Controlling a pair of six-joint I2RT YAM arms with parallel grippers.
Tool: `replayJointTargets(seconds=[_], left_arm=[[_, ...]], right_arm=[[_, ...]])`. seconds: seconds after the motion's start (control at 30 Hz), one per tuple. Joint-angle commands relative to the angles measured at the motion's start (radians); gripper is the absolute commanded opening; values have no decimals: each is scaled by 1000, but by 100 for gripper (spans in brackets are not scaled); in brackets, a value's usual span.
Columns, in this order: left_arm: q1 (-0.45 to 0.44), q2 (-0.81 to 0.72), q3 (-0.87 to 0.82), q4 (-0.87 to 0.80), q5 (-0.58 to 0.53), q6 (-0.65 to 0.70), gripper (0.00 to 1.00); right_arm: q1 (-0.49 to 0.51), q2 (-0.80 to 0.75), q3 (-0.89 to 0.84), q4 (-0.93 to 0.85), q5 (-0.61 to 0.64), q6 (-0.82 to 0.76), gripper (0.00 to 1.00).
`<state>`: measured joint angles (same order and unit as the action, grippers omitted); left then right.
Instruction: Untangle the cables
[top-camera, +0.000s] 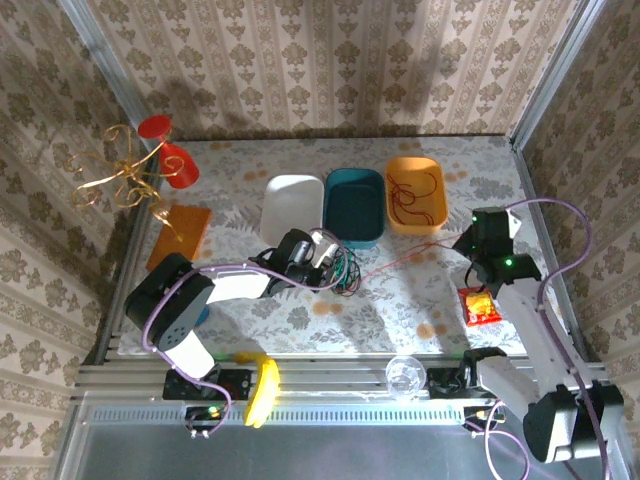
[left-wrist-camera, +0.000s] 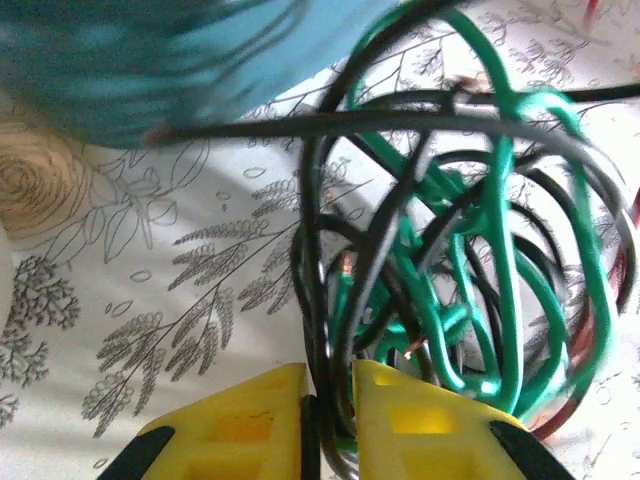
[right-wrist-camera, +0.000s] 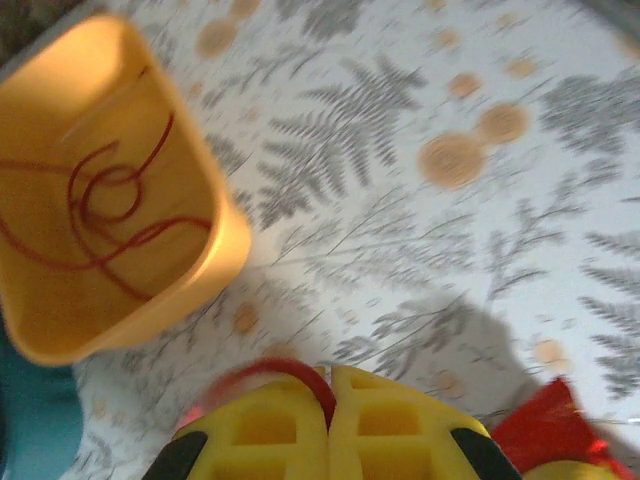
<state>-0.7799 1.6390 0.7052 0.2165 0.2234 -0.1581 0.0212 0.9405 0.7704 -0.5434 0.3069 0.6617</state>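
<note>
Counter stock, left to right, operator:

1. Gold curled-wire stand with red cup-shaped pieces (top-camera: 130, 172): it is standing at the far left corner of the pale leaf-patterned counter (top-camera: 400, 305).
2. Flat orange rectangular board (top-camera: 182, 235): it is lying just in front of the stand.
3. Yellow curved object (top-camera: 262, 390): it is resting on the near metal rail.
4. Your left hand (left-wrist-camera: 328, 385): its yellow fingers are standing narrow around a thin black cable (left-wrist-camera: 400, 120) that is running down through the gap between them.
5. Tangle: the black cable and a thin glossy green cable (left-wrist-camera: 500, 250) are looping through each other in a loose knot. The knot is lying on the counter directly ahead of your left hand and just in front of the tubs.
6. White rectangular plastic tub (top-camera: 292, 200), then teal rectangular plastic tub (top-camera: 355, 205): they are sitting side by side at mid-counter.
7. Thin taut red cable (top-camera: 400, 262): it is stretching from the tangle across the counter to your right hand.
8. Orange rectangular plastic tub (top-camera: 415, 161): it is sitting just right of the teal tub and is holding a separate coiled red cable (top-camera: 412, 197).
9. Clear round object (top-camera: 405, 375): it is sitting on the near rail.
10. Your right hand (right-wrist-camera: 328, 395): its fingers are pressing together, clamping the end of the taut red cable.
11. Red and yellow snack packet (top-camera: 480, 306): it is lying near your right hand.
</note>
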Motion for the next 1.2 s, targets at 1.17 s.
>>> replayJointTargets(seconds=[1.17], left_arm=[[-74, 48, -17, 2, -4, 38, 17]], right_arm=[[73, 355, 563, 558, -121, -320, 0]])
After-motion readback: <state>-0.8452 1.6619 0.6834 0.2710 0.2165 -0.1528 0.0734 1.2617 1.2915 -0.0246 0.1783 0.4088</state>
